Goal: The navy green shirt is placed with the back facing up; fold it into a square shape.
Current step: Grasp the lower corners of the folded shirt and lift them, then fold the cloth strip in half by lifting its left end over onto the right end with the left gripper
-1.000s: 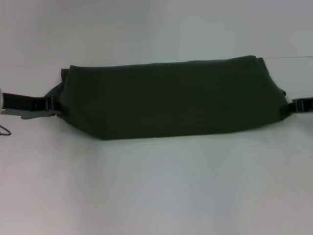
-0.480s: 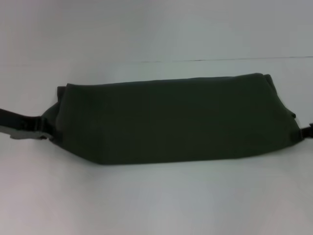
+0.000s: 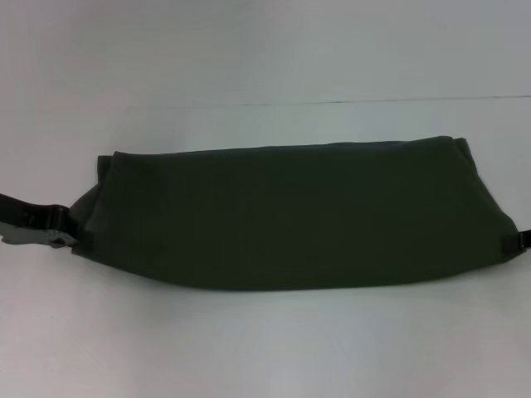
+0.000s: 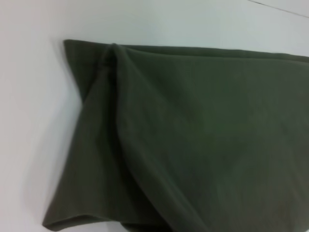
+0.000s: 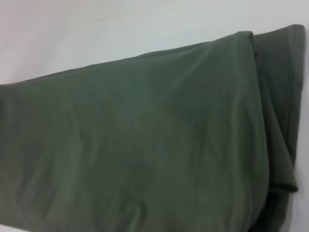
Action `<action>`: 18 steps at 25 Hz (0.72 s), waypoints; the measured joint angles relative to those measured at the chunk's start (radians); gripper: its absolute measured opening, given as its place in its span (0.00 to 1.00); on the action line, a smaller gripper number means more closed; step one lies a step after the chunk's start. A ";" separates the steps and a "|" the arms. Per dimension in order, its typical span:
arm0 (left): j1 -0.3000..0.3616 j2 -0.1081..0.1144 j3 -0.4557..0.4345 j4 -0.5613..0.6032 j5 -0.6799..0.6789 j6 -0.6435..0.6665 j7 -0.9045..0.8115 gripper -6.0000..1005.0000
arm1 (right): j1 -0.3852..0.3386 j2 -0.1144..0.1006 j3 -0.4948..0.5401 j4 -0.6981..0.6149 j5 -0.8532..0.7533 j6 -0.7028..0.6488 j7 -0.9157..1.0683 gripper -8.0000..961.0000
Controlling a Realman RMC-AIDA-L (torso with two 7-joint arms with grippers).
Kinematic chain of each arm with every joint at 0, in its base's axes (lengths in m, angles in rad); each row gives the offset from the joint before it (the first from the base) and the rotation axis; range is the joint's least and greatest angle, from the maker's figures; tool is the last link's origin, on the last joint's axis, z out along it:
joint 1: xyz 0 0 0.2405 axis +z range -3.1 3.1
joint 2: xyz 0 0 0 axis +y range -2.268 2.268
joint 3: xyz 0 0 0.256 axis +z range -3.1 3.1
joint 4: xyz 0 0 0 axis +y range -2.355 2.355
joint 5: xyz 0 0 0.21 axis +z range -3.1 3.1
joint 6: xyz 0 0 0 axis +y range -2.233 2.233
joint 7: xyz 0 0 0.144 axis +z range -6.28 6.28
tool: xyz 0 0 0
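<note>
Across the middle of the white table (image 3: 265, 348) the shirt (image 3: 290, 215) is stretched as a long dark olive band, folded over on itself, its far edge nearly straight and its near edge sagging in a shallow curve. It is spread from left to right, with bare table seen on the near side and on the far side, where a thin dark line crosses the surface.

At the shirt's left end the left gripper (image 3: 76, 238) is seen, a black arm with a pale metal part coming in from the left edge. Its tip is set right against the cloth at the near left corner, and the fabric is drawn to a point there, so the corner appears to be pinched. At the right end only the black tip of the right gripper (image 3: 513, 243) is shown, touching the shirt's near right corner; whether its fingers are closed on the cloth cannot be told.

From the left wrist, the shirt (image 4: 193, 130) is seen with a rounded ridge of fabric running from one corner, and a lower layer lying flat beneath it on the table. From the right wrist, the shirt (image 5: 145, 145) is seen as a smooth upper layer with a folded edge, and a second layer is exposed beside that fold
</note>
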 joint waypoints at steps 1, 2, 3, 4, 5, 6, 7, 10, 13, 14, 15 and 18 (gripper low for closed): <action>-0.001 0.000 0.000 -0.001 0.001 -0.005 -0.006 0.04 | 0.003 0.001 0.000 0.001 0.000 0.001 0.002 0.08; -0.001 0.000 -0.002 -0.001 0.001 -0.007 -0.012 0.05 | 0.007 0.000 0.002 0.005 0.000 0.003 0.003 0.08; -0.001 0.000 -0.004 -0.001 0.001 -0.008 -0.016 0.06 | 0.012 -0.002 0.003 0.012 0.000 0.003 0.003 0.08; -0.001 0.000 -0.006 -0.001 0.001 -0.008 -0.020 0.08 | 0.017 -0.006 0.004 0.020 0.000 0.004 0.004 0.08; -0.001 -0.001 -0.007 -0.001 0.001 -0.009 -0.023 0.09 | 0.022 -0.009 0.004 0.027 0.001 0.006 0.004 0.08; -0.001 -0.001 -0.007 0.000 0.001 -0.009 -0.027 0.10 | 0.027 -0.011 0.004 0.035 0.001 0.009 0.005 0.08; -0.001 -0.001 -0.007 0.000 0.002 -0.009 -0.028 0.12 | 0.031 -0.013 0.004 0.038 0.001 0.010 0.005 0.08; -0.001 -0.001 -0.007 0.000 0.002 -0.007 -0.030 0.19 | 0.040 -0.014 0.005 0.038 0.000 0.014 0.007 0.20; -0.001 0.000 -0.016 0.004 -0.003 -0.006 -0.032 0.25 | 0.048 -0.017 0.005 0.031 0.001 0.022 0.010 0.35; -0.002 0.003 -0.028 0.006 -0.004 -0.006 -0.032 0.27 | 0.051 -0.019 0.006 0.030 0.003 0.027 0.012 0.40; -0.005 0.007 -0.042 0.008 -0.006 -0.006 -0.032 0.29 | 0.055 -0.022 0.013 0.028 0.006 0.032 0.014 0.45; -0.016 0.015 -0.072 0.009 -0.017 -0.009 -0.031 0.39 | 0.074 -0.029 0.054 0.010 0.030 0.058 0.008 0.58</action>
